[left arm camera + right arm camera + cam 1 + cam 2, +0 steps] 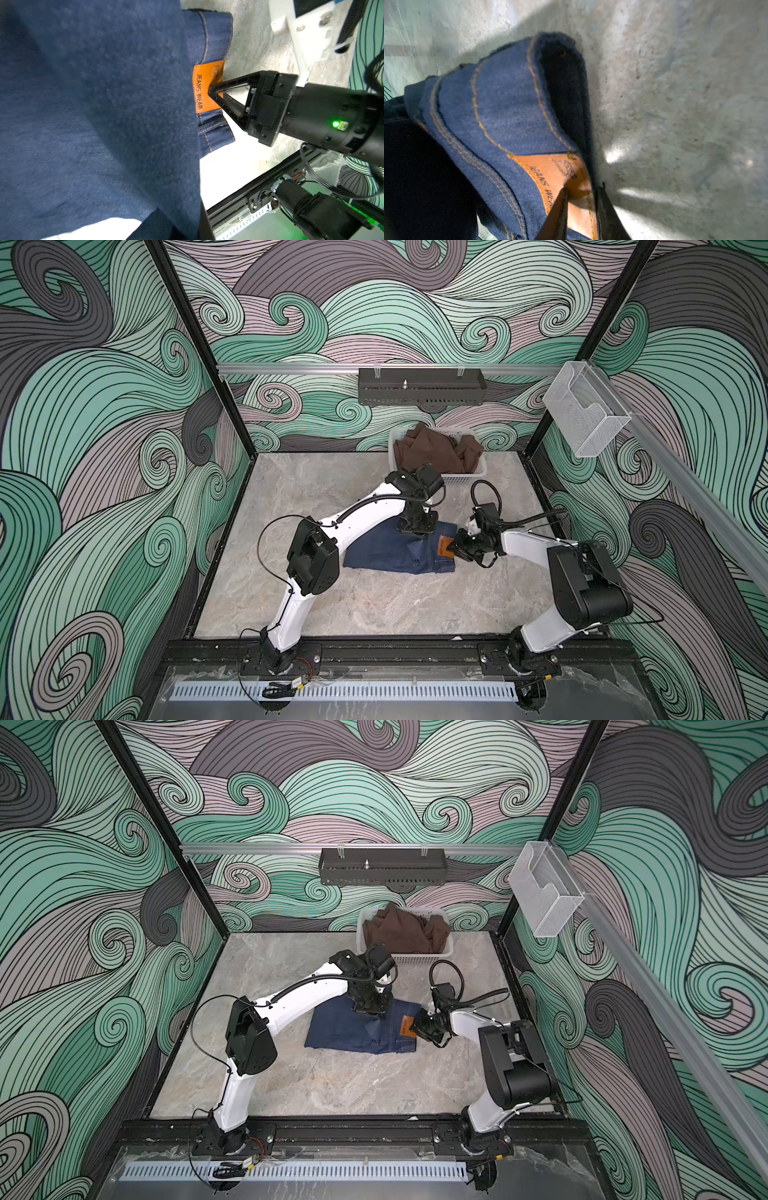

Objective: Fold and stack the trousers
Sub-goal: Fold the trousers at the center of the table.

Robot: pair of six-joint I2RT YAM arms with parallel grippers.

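Here the folded jeans point(386, 558) lie mid-table point(332, 605), near the white basket point(457, 480). The right claw point(452, 549) is clamped on the waistband at the orange patch point(558, 172). The left claw point(415, 531), closed, pinches a raised denim fold at the far edge.

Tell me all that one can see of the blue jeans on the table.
The jeans are dark blue denim with tan-orange stitching and an orange waistband patch that reads JEANS WEAR. They lie folded into a compact block on the grey table. The right hand pinches the waistband at the patch. The left hand is down at the far edge and seems to hold a denim layer, which fills most of its wrist view.
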